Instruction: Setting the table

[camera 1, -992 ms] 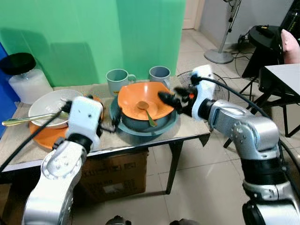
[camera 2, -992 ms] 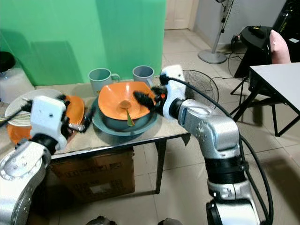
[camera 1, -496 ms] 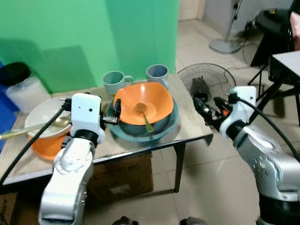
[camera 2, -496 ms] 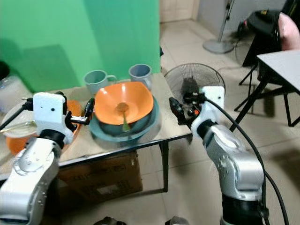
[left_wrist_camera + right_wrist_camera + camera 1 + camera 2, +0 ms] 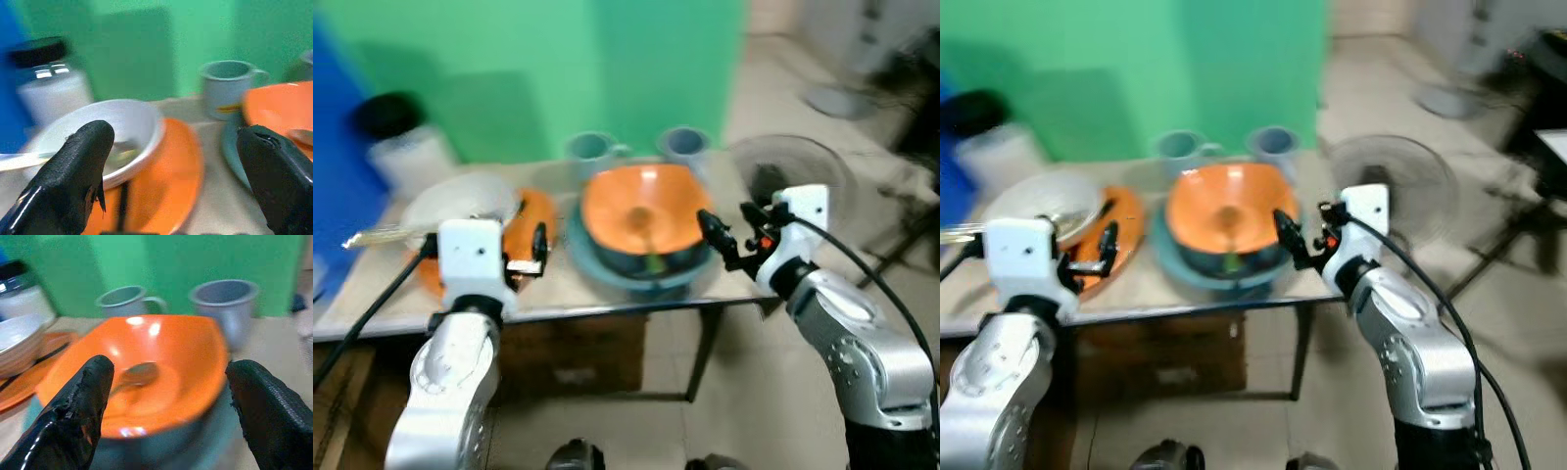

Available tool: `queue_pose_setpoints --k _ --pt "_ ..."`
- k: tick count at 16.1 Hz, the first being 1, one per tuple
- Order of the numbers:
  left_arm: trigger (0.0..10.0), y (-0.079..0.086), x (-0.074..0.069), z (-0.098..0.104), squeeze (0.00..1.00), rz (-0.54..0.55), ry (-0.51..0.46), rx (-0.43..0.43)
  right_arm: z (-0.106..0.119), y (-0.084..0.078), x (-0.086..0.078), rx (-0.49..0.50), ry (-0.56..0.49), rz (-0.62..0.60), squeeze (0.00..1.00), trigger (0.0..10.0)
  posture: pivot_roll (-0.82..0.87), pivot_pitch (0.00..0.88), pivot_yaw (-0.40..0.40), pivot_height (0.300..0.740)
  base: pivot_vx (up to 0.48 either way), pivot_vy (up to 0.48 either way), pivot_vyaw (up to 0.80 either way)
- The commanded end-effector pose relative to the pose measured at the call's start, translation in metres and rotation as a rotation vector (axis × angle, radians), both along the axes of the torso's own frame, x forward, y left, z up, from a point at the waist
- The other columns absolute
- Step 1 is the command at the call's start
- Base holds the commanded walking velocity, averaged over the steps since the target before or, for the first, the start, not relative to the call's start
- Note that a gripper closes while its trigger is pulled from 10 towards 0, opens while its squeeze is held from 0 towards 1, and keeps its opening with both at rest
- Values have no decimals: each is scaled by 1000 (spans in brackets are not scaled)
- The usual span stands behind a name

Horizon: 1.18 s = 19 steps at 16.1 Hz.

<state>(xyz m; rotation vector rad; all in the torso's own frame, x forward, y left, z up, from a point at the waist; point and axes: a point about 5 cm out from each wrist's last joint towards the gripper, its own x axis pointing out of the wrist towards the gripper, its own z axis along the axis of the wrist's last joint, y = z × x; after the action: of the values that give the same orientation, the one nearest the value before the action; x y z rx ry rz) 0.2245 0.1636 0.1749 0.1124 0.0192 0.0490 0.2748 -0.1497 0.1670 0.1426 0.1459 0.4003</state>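
- Worktop (image 5: 558, 299): carries stacked dishes, nothing laid out yet; the reaching step is in hand.
- Orange bowl (image 5: 146, 367): centre, nested in a teal bowl, a spoon inside.
- Right hand (image 5: 720, 238): spread wide, empty, beside the bowl's rim; next it must close on it.
- Left hand (image 5: 536, 253): wide, empty, near the orange plate (image 5: 173, 171).

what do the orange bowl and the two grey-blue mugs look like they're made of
Orange bowl: probably glossy plastic or melamine, given its flat uniform colour and bright highlights on the inner wall. The two grey-blue mugs: likely enamelled metal or glazed ceramic, with thin rims and a smooth sheen; motion blur leaves it open.
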Motion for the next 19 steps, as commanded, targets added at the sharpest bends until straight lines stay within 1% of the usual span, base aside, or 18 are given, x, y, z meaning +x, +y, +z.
queue_pose_setpoints --k 1,2,3,5,6,8,9,10,11,12,13,14,15,16,17,18,19 --pt "10000 5 -2 5 0 31 -18 13 4 -2 3 42 -11 -22 0 10000 -56 48 55 740 262 0 0" --pt "10000 7 -1 6 0 30 -19 17 4 -4 6 94 8 -63 0 10000 -56 44 54 740 266 0 0" --pt "10000 11 2 5 0 35 -18 32 9 -5 10 73 -23 -63 0 10000 -53 36 51 740 0 0 0" --pt "10000 13 5 6 0 48 -19 36 17 -7 15 69 -48 -80 0 10000 -53 29 48 740 0 0 0" --pt "10000 13 5 6 0 48 -19 36 17 -7 15 69 -48 -80 0 10000 -53 29 48 740 0 0 0" --pt "10000 13 7 9 0 31 -27 43 22 -3 20 -17 -33 -62 0 10000 -52 21 39 740 0 0 0" --pt "10000 12 8 8 0 11 -19 53 26 4 22 -31 -15 -26 0 10000 -49 21 38 740 0 0 0" --pt "10000 8 8 8 0 -22 -7 48 28 15 24 18 46 68 0 10000 -46 19 36 740 0 0 0" --pt "10000 5 8 7 0 -57 5 60 31 22 26 15 54 110 0 10000 -44 18 33 740 0 0 0" --pt "10000 1 6 6 0 -124 22 75 36 33 30 29 57 166 0 10000 -47 17 32 740 0 0 0" --pt "10000 -2 6 5 0 -164 32 94 38 38 33 27 57 183 0 10000 -47 16 28 740 0 0 0" --pt "10000 -3 5 3 0 -198 64 104 38 46 37 34 103 219 875 10000 -48 15 26 740 0 0 0" --pt "10000 -3 4 0 0 -229 94 115 36 55 43 4 155 247 1000 10000 -51 15 23 740 0 0 0" --pt "10000 -1 4 -1 0 -250 111 128 35 61 47 -25 188 258 1000 10000 -55 15 21 740 0 0 0" --pt "10000 1 2 -4 0 -291 150 155 32 72 53 -70 264 290 1000 10000 -58 16 19 740 0 0 0" --pt "10000 2 1 -4 0 -311 159 169 30 74 57 -135 292 275 1000 10000 -62 15 17 740 0 0 0" --pt "10000 5 0 -4 0 -327 172 190 29 79 62 -179 363 268 1000 10000 -61 13 12 740 0 0 0"
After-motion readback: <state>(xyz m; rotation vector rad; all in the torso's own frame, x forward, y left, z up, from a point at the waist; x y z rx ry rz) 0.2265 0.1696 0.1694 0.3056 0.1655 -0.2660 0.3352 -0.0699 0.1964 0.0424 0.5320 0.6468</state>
